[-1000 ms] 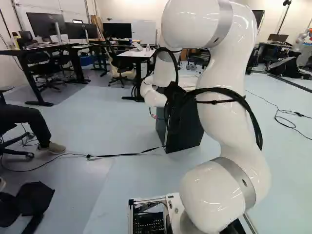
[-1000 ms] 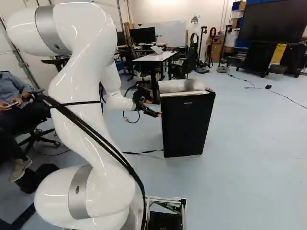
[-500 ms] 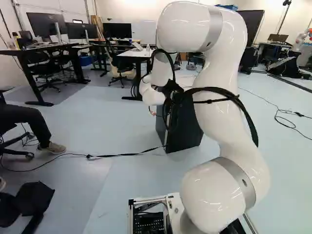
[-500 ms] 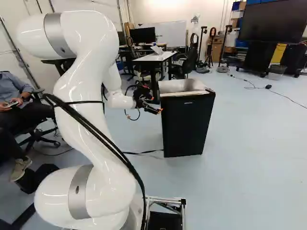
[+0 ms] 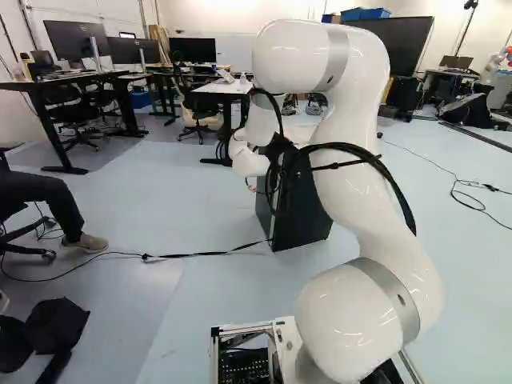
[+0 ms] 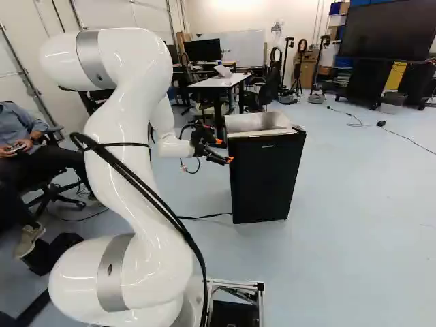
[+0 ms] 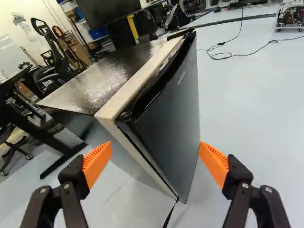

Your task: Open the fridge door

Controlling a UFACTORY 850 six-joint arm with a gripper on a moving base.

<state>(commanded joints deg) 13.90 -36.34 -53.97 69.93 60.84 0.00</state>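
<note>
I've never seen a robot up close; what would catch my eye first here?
Probably the huge white arm, towering at the left of the right base view. Next, the black fridge standing on the pale floor beyond it. In the wrist view, the open gripper shows bright orange pads.

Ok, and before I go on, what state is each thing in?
Gripper: open, edge of the door ahead between its fingers, nothing gripped.
Arm: reaching toward the fridge.
Fridge: upright on the floor.
Fridge door: looks shut, lying along the cabinet front.
Black cord: stretched along the floor toward the fridge.
Large screen: dark.
</note>
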